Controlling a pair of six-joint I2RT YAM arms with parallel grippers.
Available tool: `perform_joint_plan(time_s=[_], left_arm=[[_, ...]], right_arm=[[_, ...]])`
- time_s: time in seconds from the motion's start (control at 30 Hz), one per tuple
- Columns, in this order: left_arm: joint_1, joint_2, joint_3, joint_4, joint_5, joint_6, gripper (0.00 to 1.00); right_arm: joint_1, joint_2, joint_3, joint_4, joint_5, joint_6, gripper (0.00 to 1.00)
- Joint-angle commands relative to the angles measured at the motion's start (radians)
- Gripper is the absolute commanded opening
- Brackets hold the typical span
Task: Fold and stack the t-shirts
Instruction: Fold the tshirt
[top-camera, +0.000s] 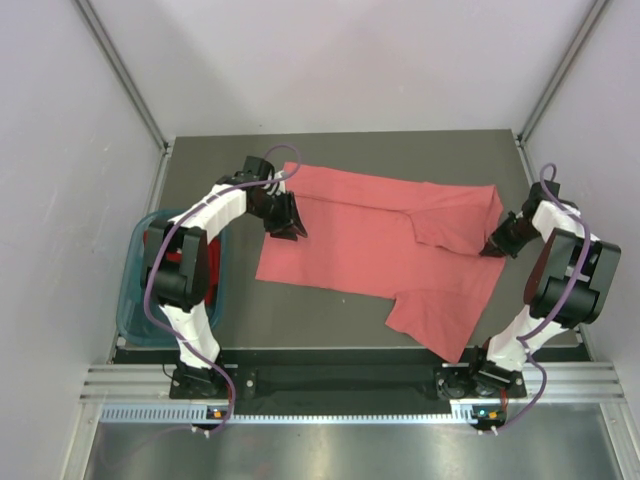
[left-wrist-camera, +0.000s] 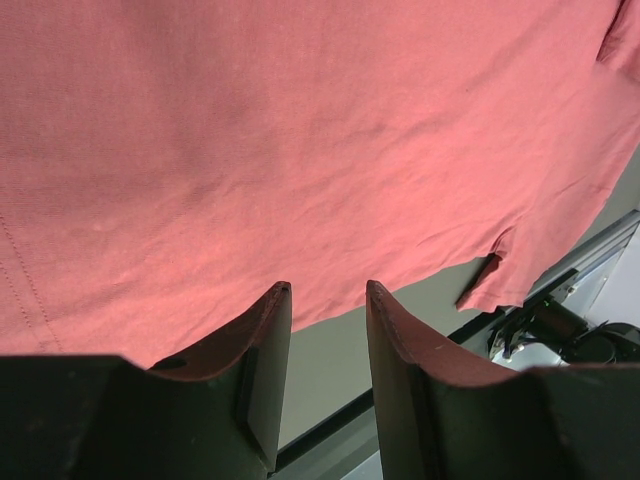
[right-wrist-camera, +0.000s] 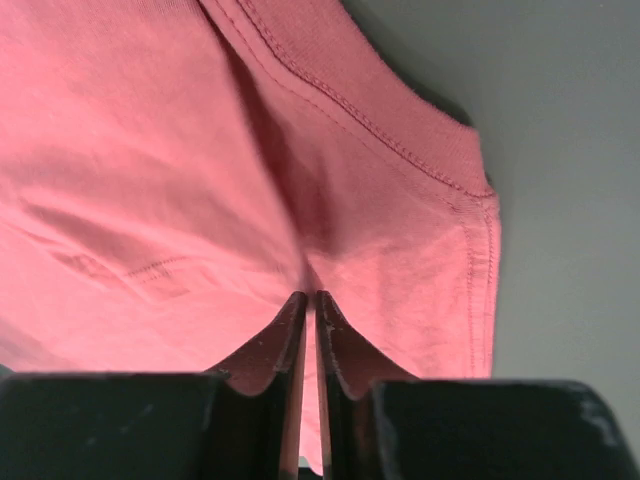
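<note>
The salmon-pink t-shirt (top-camera: 350, 240) lies spread on the grey table, with its back part folded over and one sleeve pointing toward the front edge. My left gripper (top-camera: 285, 222) hovers over the shirt's left hem. In the left wrist view it (left-wrist-camera: 328, 290) stands open, with only table between its fingers and the shirt (left-wrist-camera: 300, 130) beyond them. My right gripper (top-camera: 495, 245) is at the shirt's right edge. In the right wrist view it (right-wrist-camera: 308, 297) is shut on a raised fold of the shirt (right-wrist-camera: 150, 150) beside a stitched hem. A deep red t-shirt (top-camera: 214, 265) shows in the basket, mostly hidden by the left arm.
The teal plastic basket (top-camera: 135, 300) stands at the table's left edge beside the left arm. Grey walls enclose the table on three sides. A metal rail (top-camera: 340, 385) runs along the front between the arm bases.
</note>
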Motion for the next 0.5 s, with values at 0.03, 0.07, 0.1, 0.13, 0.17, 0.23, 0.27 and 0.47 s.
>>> perform_joint_plan(time_s=[0.03,0.07,0.1,0.13,0.17,0.23,0.27,0.47], left_arm=[[0.005,-0.001,-0.003,0.013,0.024,0.017,0.41],[0.005,-0.003,-0.002,0.015,0.024,0.015,0.41],[0.005,-0.004,-0.002,0.015,0.024,0.015,0.41],[0.005,-0.007,-0.002,0.015,0.023,0.012,0.41],[0.005,-0.004,0.000,0.016,0.023,0.012,0.41],[0.005,-0.006,0.003,0.015,0.021,0.008,0.41],[0.005,-0.007,0.006,0.015,0.024,0.006,0.41],[0.005,-0.013,0.014,0.007,0.027,-0.002,0.41]], right_arm=[[0.019,0.004,0.070,-0.049,0.043,-0.088,0.11],[0.031,-0.004,0.088,-0.067,0.070,-0.101,0.16],[0.071,-0.022,0.110,-0.074,0.106,-0.121,0.19],[0.096,-0.033,0.153,-0.077,0.158,-0.165,0.28],[0.122,-0.039,0.173,-0.081,0.190,-0.177,0.32],[0.202,-0.039,0.223,-0.100,0.239,-0.200,0.36],[0.229,-0.036,0.231,-0.095,0.238,-0.208,0.36],[0.467,0.052,0.283,0.005,0.192,-0.228,0.30]])
